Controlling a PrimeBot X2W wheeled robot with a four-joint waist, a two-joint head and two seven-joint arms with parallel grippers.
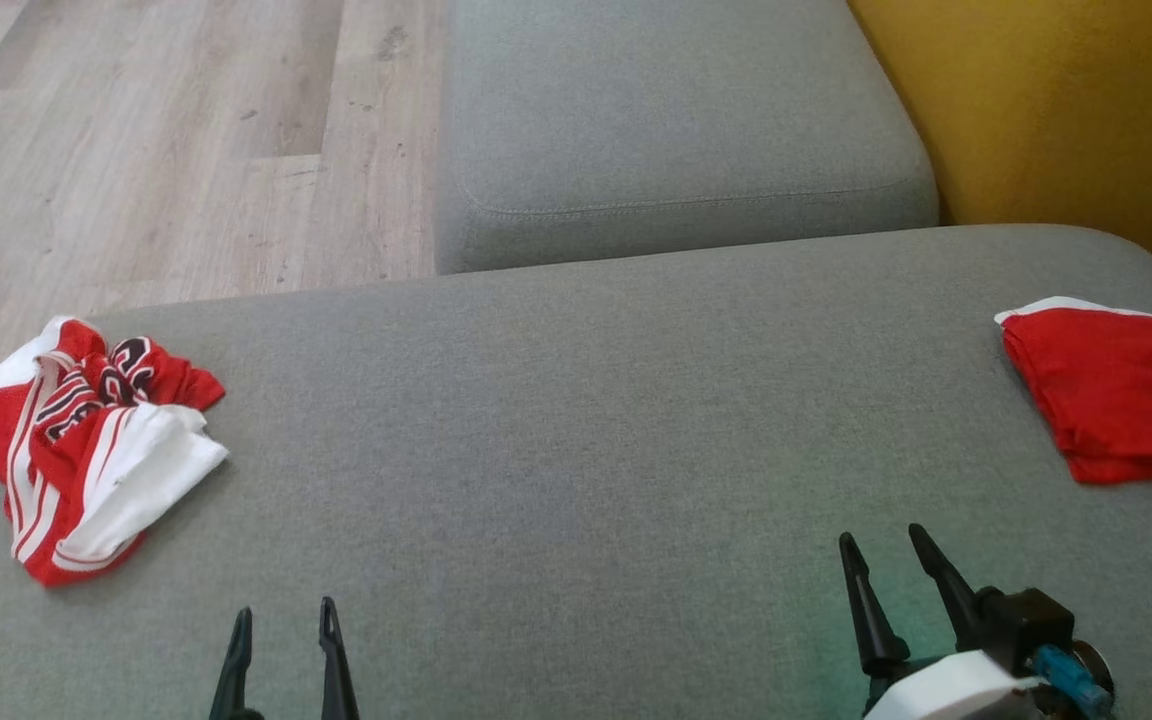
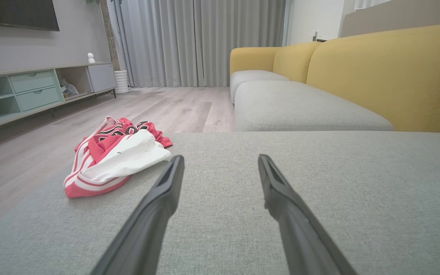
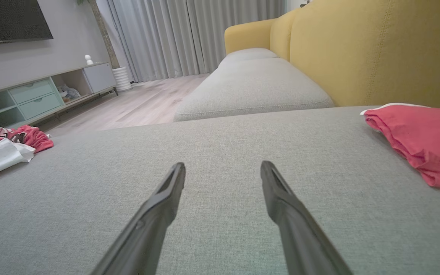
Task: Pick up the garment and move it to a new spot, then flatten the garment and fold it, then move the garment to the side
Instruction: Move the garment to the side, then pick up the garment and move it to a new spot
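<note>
Garment (image 1: 86,440): a crumpled red-and-white heap at about 9 o'clock on the grey sofa seat (image 1: 576,420), at the seat's left edge beside the wooden floor (image 1: 136,150). At 7 o'clock I see my left gripper (image 1: 286,606), fingers apart and holding nothing, near the heap but not touching it. At 5 o'clock is my right gripper (image 1: 881,533), fingers likewise spread over bare seat. At 3 o'clock a folded red cloth (image 1: 1126,400) lies below the yellow backrest (image 1: 1066,100).
</note>
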